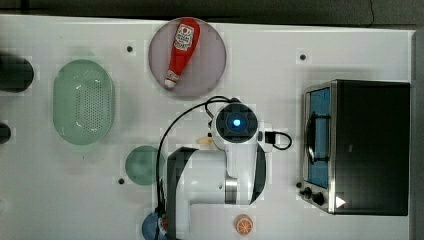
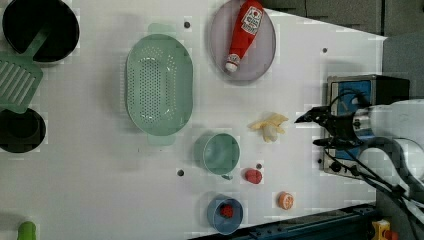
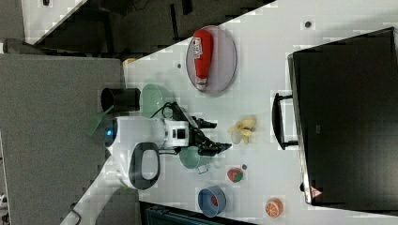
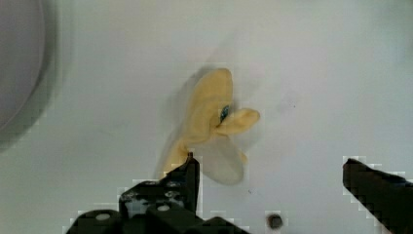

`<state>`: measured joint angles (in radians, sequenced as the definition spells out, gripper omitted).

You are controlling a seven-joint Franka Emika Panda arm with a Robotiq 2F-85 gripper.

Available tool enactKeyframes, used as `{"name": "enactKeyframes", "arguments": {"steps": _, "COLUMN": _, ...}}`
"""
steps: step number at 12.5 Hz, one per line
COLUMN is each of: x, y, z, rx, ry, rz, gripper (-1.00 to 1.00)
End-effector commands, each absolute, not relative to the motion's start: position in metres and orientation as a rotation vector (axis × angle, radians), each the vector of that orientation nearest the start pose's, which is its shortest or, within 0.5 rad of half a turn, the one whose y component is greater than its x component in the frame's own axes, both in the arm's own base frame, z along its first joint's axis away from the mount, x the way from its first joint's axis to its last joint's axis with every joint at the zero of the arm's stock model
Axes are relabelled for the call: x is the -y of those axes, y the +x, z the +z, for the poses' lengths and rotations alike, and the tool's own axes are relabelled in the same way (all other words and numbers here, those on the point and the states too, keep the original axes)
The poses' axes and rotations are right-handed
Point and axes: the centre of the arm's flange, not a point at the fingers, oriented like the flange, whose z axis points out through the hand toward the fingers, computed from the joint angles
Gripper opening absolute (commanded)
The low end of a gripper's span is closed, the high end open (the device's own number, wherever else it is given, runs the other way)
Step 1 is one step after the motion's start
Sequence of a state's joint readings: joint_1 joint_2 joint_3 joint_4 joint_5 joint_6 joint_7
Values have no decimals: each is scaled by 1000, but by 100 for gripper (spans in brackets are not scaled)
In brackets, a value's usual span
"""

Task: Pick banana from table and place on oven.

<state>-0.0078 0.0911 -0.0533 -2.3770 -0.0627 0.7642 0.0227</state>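
**A:** Where is the banana?

**B:** The banana (image 4: 214,126), a small pale yellow toy with its peel splayed in short lobes, lies flat on the white tabletop (image 2: 100,190). In the left view it sits between the green cup (image 2: 220,153) on its left and the oven (image 2: 360,100) on its right, touching neither. Nothing is holding it yet.

**A:** And the gripper?

**B:** The gripper (image 4: 272,185) hangs above the banana with its black fingers spread wide and empty. In the wrist view one finger (image 4: 187,178) overlaps the banana's edge and the other stands well off to the far side. I judge the wide spread is meant to straddle the toy before closing, though the toy looks off-centre, nearer one finger.

**A:** What surrounds it?

**B:** In the left view, a grey plate (image 2: 250,47) carrying a red ketchup bottle (image 2: 244,32) lies beyond the banana, and a green colander (image 2: 159,85) sits further left. Nearer the robot's base are a strawberry (image 2: 253,175), an orange slice (image 2: 285,200) and a blue bowl (image 2: 225,214).

**A:** Where must it go?

**B:** Onto the oven's flat black top (image 1: 372,145), on the top view's right. It looks bare and broad, so a landing spot seems easy. The lift will need to clear the oven's height and the door handle (image 3: 279,119).
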Motion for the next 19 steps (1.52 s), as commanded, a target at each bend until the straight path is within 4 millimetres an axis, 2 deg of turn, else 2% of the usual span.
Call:
{"name": "enactKeyframes", "arguments": {"steps": 1, "x": 28, "y": 492, "z": 265, "rx": -1320, "ry": -2889, "rz": 8, "gripper": 100}}
{"name": "enactKeyframes", "arguments": {"steps": 6, "x": 28, "y": 478, "z": 191, "rx": -1319, "ry": -2893, "rz": 23, "gripper": 100}}
{"name": "enactKeyframes", "arguments": {"steps": 9, "x": 29, "y": 472, "z": 165, "rx": -1317, "ry": -2893, "rz": 19, "gripper": 100}}
{"name": "enactKeyframes", "arguments": {"steps": 10, "x": 28, "y": 473, "z": 160, "rx": -1315, "ry": -2890, "rz": 3, "gripper": 92}}
{"name": "enactKeyframes", "arguments": {"steps": 14, "x": 28, "y": 474, "z": 157, "rx": -1309, "ry": -2882, "rz": -31, "gripper": -5}}
{"name": "enactKeyframes", "arguments": {"steps": 16, "x": 27, "y": 477, "z": 160, "rx": -1303, "ry": -2877, "rz": -53, "gripper": -47}}
{"name": "enactKeyframes", "arguments": {"steps": 18, "x": 25, "y": 480, "z": 169, "rx": -1295, "ry": -2869, "rz": -83, "gripper": -47}}
{"name": "enactKeyframes", "arguments": {"steps": 19, "x": 25, "y": 484, "z": 182, "rx": -1292, "ry": -2861, "rz": -111, "gripper": -47}}
